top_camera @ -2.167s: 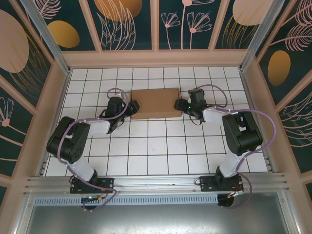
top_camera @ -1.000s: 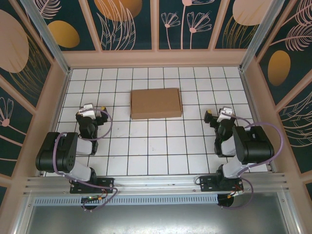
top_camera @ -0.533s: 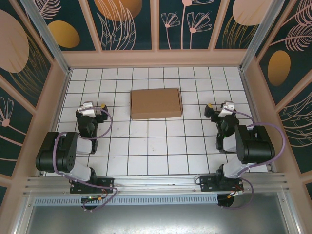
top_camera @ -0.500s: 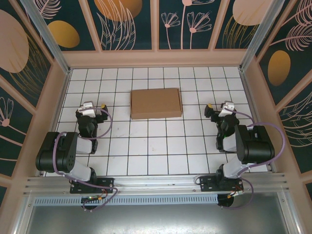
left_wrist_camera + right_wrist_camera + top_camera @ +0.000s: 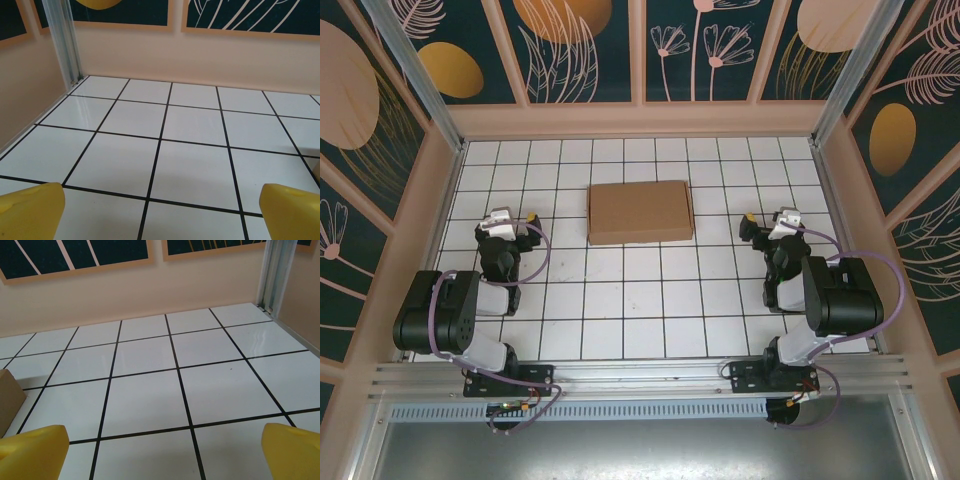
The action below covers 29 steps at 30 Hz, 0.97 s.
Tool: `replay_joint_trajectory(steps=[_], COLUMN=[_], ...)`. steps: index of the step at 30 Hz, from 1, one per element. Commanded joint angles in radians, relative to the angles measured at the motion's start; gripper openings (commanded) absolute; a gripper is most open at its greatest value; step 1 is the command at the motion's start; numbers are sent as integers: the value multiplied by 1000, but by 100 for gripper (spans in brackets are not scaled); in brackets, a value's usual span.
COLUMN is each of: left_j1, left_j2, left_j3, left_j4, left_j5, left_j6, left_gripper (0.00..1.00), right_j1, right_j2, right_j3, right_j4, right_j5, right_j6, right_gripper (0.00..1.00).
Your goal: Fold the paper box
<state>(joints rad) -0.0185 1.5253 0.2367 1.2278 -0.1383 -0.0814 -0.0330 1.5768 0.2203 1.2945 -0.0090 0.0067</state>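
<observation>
The paper box [image 5: 640, 212] lies as a flat, closed brown cardboard rectangle on the white tiled floor at the centre back. My left gripper [image 5: 510, 224] hovers to the left of it, about two tiles from its edge, and is open. My right gripper [image 5: 767, 226] sits to the right of it at a similar distance, also open. In the left wrist view the yellow fingertips [image 5: 31, 212] stand wide apart over bare tiles, with the gripper [image 5: 162, 215] holding nothing. The right wrist view shows the same wide gap at the gripper [image 5: 162, 452], with a corner of the box [image 5: 9, 400] at the left edge.
Peach-coloured walls [image 5: 640, 120] with dark patterned panels close the tiled floor at the back and both sides. An aluminium post [image 5: 65, 45] stands in the back left corner, another post [image 5: 272, 275] in the back right. The arm bases sit on a metal rail [image 5: 640, 378] at the near edge.
Both arms have pulled back from the ends of the box to the sides of the floor, leaving it lying free. In the last half second nothing moves.
</observation>
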Motion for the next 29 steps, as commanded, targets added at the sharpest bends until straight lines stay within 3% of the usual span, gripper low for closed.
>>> replay_joint_trajectory(steps=[1,29], left_j1=[6,6], left_j2=[-7,-6], left_j3=[1,2], left_j4=[42,41], left_j5=[9,10], left_j6=[11,12], left_gripper=[99,99], right_j1=[1,7], right_j2=[-14,-16], right_j3=[-2,-2], right_j4=[28,28], right_j5=[1,6], right_j6=[6,1], right_gripper=[99,99])
